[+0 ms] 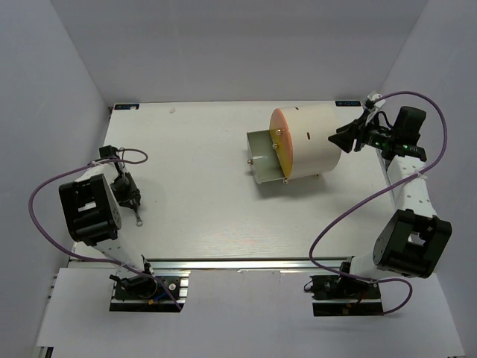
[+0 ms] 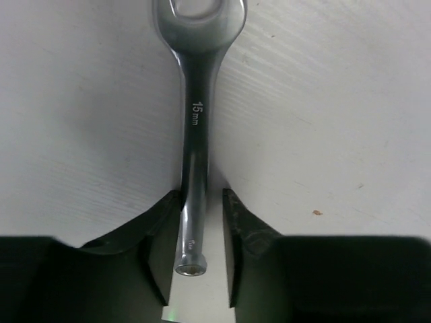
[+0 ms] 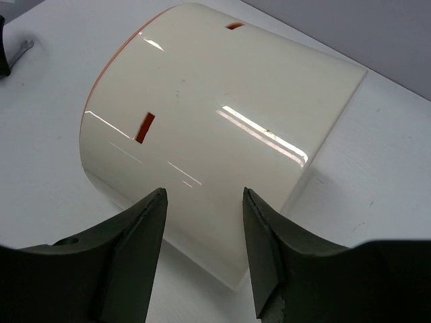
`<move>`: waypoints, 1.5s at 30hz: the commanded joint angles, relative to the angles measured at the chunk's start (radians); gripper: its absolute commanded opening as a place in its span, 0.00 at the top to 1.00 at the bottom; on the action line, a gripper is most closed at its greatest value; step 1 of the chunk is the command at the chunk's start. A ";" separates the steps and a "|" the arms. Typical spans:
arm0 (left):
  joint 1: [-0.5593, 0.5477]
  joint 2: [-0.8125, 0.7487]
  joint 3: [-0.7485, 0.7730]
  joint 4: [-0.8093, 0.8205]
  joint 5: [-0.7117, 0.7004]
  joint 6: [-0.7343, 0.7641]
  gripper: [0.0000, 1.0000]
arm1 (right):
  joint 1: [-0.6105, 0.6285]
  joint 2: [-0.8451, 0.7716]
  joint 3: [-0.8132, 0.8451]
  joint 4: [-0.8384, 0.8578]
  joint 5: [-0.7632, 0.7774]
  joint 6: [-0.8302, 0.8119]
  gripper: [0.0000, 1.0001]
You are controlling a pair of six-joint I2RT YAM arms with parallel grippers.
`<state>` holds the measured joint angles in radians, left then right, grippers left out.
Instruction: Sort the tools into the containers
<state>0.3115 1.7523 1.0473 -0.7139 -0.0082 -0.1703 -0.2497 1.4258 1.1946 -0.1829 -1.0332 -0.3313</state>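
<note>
A silver wrench (image 2: 196, 121) marked 15 mm lies flat on the white table (image 1: 201, 209) at the left. My left gripper (image 2: 202, 195) points down over it, with the wrench's shaft end between the fingers. The left finger (image 2: 161, 222) touches the shaft and a narrow gap shows beside the right finger, so the jaws stand open. In the top view the wrench (image 1: 138, 217) pokes out below the left gripper (image 1: 133, 198). A pale grey-green drawer (image 1: 262, 156) stands pulled out of the white drum (image 1: 309, 142). My right gripper (image 3: 203, 192) is open and empty at the right of the drum (image 3: 215, 121).
The drum's orange round face (image 1: 281, 145) looks left and carries small brass knobs. The right arm (image 1: 406, 186) runs along the table's right edge, with its purple cable looping over the near right part. Grey walls close off the table on three sides.
</note>
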 commanded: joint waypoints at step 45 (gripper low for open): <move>-0.428 -0.004 0.233 0.088 -0.022 -0.285 1.00 | -0.033 -0.057 -0.020 0.063 -0.062 0.092 0.45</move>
<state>-0.0906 1.7561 1.2209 -0.6239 -0.0402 -0.4328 -0.2756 1.3994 1.1790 -0.1535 -1.0763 -0.2424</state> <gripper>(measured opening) 0.279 0.547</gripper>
